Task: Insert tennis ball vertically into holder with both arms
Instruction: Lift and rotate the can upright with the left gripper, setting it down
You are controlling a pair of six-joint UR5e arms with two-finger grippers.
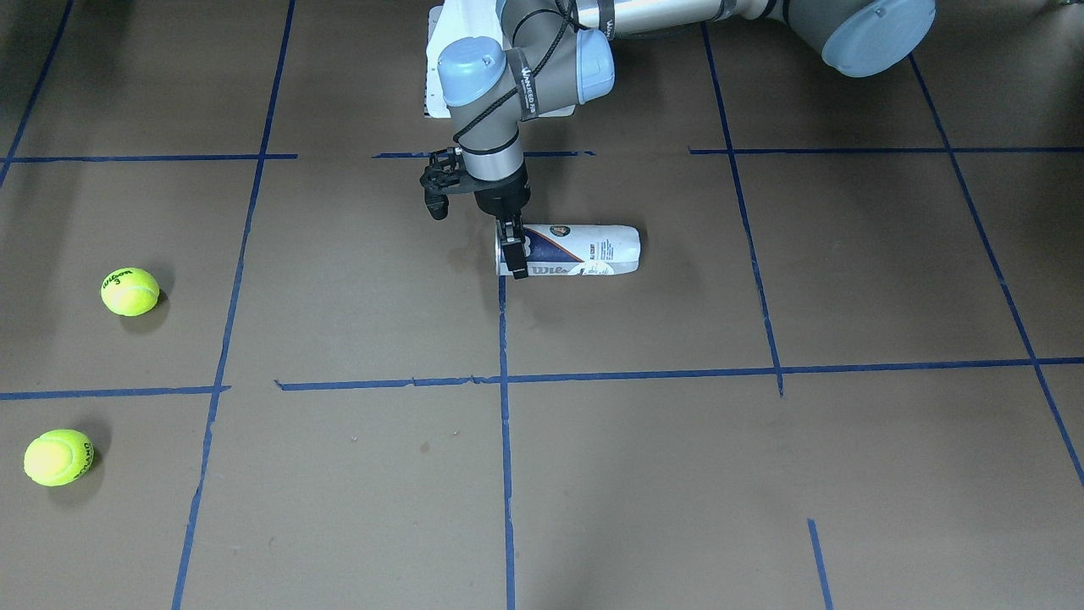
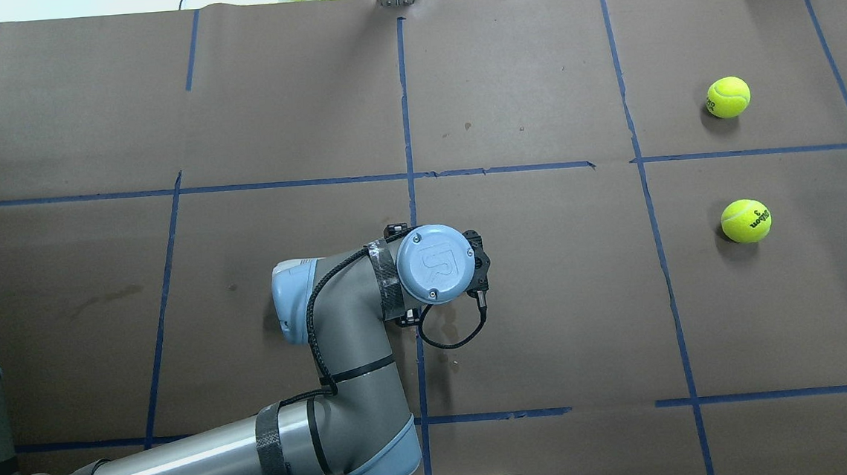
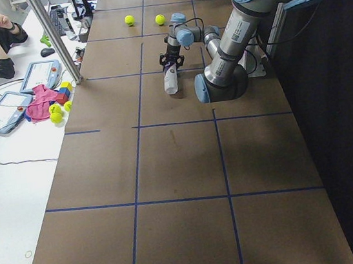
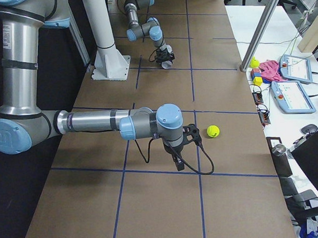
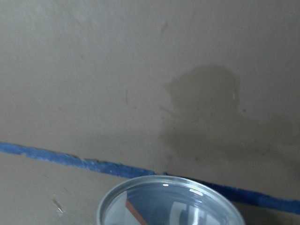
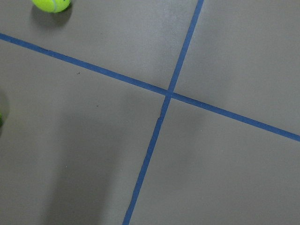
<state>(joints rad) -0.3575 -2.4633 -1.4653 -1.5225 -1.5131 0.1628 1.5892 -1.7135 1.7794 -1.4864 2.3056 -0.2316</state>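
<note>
one holder [image 1: 593,250] lies on its side near the middle of the table [image 1: 762,474], closer to the robot-side edge. the left gripper [image 1: 517,268] sits at its end and the right gripper [image 4: 178,162] hangs toward the table's right end; i cannot tell either's jaw spread. a tennis ball [image 1: 129,291] and a second ball [image 1: 58,457] lie by that right end.

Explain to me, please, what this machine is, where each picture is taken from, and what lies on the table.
Two jointed robot arms work at a brown table. Four pictures come from fixed cameras: one facing the robot, one above it, one at each table end. Two come from cameras on the wrists. The left arm reaches over the holder, a tennis-ball can lying on its side; the left gripper has its jaws at one end of the can, though a firm grip is unclear. The right gripper hangs above the table. A tennis ball and a second ball lie loose.
</note>
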